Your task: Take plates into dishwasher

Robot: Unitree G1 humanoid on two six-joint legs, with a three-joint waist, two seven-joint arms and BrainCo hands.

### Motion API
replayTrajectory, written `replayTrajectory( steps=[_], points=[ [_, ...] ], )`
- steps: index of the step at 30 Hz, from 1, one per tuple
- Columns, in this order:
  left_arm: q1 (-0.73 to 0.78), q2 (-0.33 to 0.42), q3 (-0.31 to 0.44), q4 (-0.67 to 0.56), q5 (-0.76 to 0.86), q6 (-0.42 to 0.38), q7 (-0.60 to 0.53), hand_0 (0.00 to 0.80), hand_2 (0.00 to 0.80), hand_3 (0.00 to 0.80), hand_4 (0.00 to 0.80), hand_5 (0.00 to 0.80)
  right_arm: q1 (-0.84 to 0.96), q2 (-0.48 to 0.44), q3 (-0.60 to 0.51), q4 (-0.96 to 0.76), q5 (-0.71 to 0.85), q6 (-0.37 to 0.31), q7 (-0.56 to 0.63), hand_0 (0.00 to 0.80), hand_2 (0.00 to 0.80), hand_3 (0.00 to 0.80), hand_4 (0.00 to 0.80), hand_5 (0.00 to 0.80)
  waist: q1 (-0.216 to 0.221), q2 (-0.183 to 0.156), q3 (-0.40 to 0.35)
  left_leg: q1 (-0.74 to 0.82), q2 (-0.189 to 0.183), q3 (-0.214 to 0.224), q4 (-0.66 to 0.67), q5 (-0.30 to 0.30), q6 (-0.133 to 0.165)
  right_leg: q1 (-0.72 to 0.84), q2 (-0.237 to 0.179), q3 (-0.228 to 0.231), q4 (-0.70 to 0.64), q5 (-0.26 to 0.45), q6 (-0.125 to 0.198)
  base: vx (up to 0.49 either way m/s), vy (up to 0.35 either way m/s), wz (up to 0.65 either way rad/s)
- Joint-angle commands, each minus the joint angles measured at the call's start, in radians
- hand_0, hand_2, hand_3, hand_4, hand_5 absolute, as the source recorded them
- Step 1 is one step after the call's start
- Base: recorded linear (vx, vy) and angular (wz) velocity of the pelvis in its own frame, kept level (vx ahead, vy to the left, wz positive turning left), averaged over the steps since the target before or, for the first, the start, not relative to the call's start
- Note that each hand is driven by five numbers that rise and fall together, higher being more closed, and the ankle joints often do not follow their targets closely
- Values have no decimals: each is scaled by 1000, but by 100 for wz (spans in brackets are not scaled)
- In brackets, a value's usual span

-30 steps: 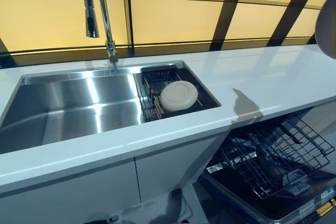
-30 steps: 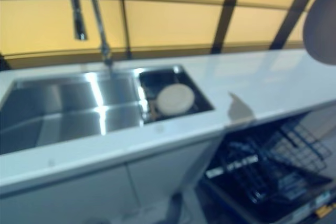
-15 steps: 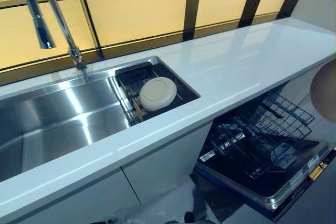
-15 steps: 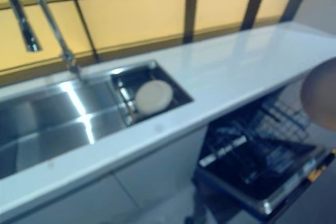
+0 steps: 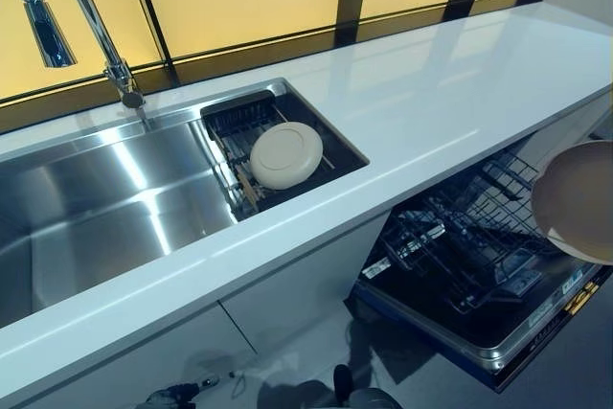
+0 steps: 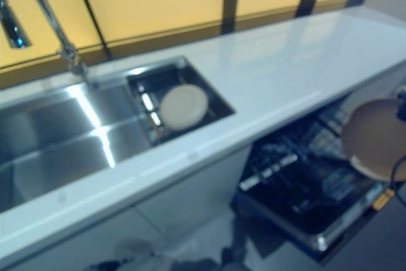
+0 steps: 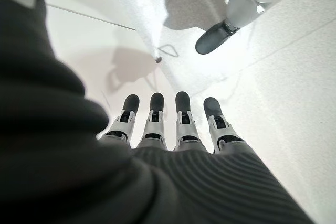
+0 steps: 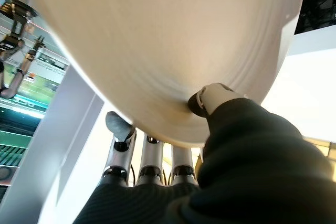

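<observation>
A cream plate (image 5: pixel 578 200) is held at the right edge of the eye views, above the open dishwasher's wire rack (image 5: pixel 460 237). In the right wrist view my right hand (image 8: pixel 173 171) is shut on this plate (image 8: pixel 157 51), with the thumb on one face and the fingers behind the other. A second cream plate (image 5: pixel 285 154) lies in the dark drying rack (image 5: pixel 235 126) at the sink's right end. My left hand (image 7: pixel 168 129) shows in its wrist view and at the bottom edge of the eye views, fingers straight and empty, hanging over the pale floor.
The steel sink (image 5: pixel 96 198) with its tall faucet (image 5: pixel 86 16) is set in a white countertop (image 5: pixel 431 112). The dishwasher door (image 5: pixel 479 332) is folded down below the counter's right part. White cabinet doors (image 5: pixel 287 304) stand under the sink.
The camera has swung right and down. The held plate has come down from the upper right corner to a spot over the dishwasher rack. The plate in the sink has not moved.
</observation>
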Motion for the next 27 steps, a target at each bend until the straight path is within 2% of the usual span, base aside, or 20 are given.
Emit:
replayTrajectory(
  steps=[1, 6, 12, 18, 27],
  points=[
    [-62, 42, 21, 2, 43, 16, -13, 0, 0, 0, 0, 0, -130, 34, 66, 4, -159, 62, -59, 800, 800, 800, 800, 800, 38, -31, 24, 14, -20, -58, -1, -20, 38, 33, 1, -43, 3, -30, 68, -48, -15, 4],
    [-67, 37, 4, -11, 37, 21, -20, 0, 0, 0, 0, 0, -200, 92, 160, 19, -256, 88, -55, 800, 800, 800, 800, 800, 56, -19, 39, 2, -24, -74, -1, -17, 38, 29, -4, -55, 3, -31, 69, -33, -7, 5],
    [-68, 36, 2, -31, 40, 28, -28, 0, 0, 0, 0, 0, -205, 152, 219, 36, -395, 109, -58, 800, 800, 800, 800, 800, 71, -7, 48, -8, -25, -85, -1, -15, 39, 27, -9, -66, 3, -33, 69, -14, -4, 7],
    [-74, 38, -7, -46, 48, 40, -37, 0, 0, 0, 0, 0, -227, 205, 270, 73, -568, 166, -29, 800, 800, 800, 800, 800, 87, 1, 56, -17, -25, -95, -1, -11, 38, 24, -13, -78, 3, -33, 69, -12, -6, 12],
    [-74, 27, -19, -64, 51, 41, -49, 0, 0, 0, 0, 0, -262, 311, 357, 165, -690, 242, 44, 800, 800, 800, 800, 800, 106, 16, 60, -22, -27, -103, -1, -9, 37, 25, -19, -87, 3, -37, 68, 0, 0, 0]
  ],
)
